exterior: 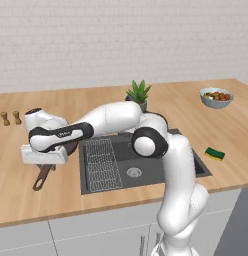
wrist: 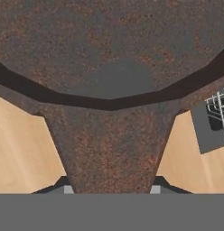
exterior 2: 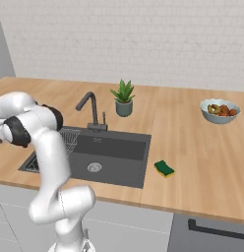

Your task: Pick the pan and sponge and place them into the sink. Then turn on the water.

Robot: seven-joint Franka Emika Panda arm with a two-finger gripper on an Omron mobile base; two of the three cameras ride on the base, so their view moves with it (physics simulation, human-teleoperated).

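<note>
Hand view: the gripper point(wrist: 111, 189) straddles the pan point(wrist: 109, 67) handle where it meets the bowl, fingertips close against both sides; firm hold cannot be told. Sponge point(exterior: 214, 153) lies right of the sink point(exterior: 151, 167).

A pale brick wall point(exterior: 121, 35) runs behind the wooden desk point(exterior: 26, 195). Below the desk sit light grey cabinet fronts point(exterior: 96, 235). Lighting is even and soft.

White rounded arm point(exterior: 176, 170), dark joint bands, white wrist block.
</note>
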